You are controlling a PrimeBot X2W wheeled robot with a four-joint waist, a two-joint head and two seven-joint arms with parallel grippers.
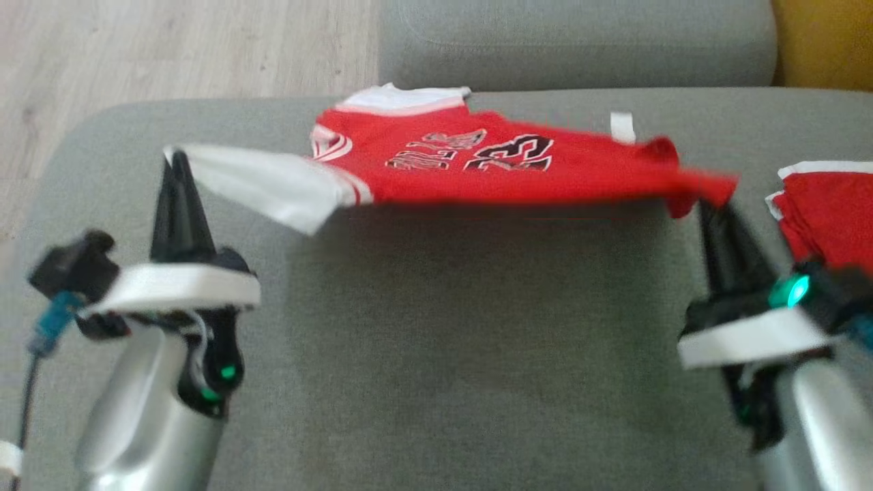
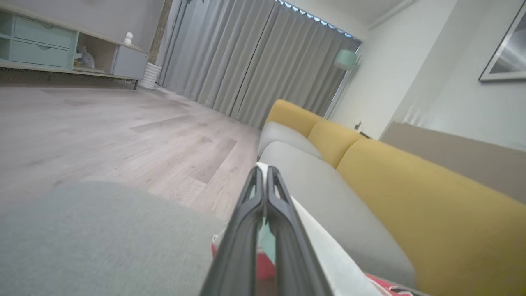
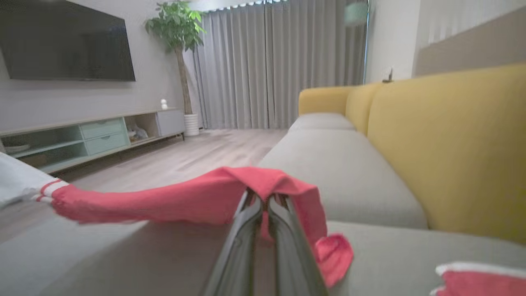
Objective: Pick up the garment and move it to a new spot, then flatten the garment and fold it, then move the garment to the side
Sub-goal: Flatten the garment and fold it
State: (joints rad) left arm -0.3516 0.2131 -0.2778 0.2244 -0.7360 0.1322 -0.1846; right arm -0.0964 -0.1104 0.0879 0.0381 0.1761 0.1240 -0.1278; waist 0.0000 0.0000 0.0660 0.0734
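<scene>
A red jersey (image 1: pixel 491 167) with white sleeves and the number 23 hangs stretched above the grey sofa cushion (image 1: pixel 436 341), casting a shadow below. My left gripper (image 1: pixel 179 160) is shut on the white sleeve's tip (image 1: pixel 204 160) at the left. My right gripper (image 1: pixel 709 204) is shut on the red corner at the right. In the left wrist view the left gripper (image 2: pixel 264 174) pinches white cloth (image 2: pixel 324 246). In the right wrist view the red fabric (image 3: pixel 197 197) drapes over the closed right gripper (image 3: pixel 265 197).
A second red and white garment (image 1: pixel 829 204) lies folded on the cushion at the right, also seen as a red and white garment (image 3: pixel 481 279) in the right wrist view. The yellow sofa back (image 3: pixel 448 139) runs along the right. Wooden floor (image 1: pixel 170 48) lies beyond the cushion's far left edge.
</scene>
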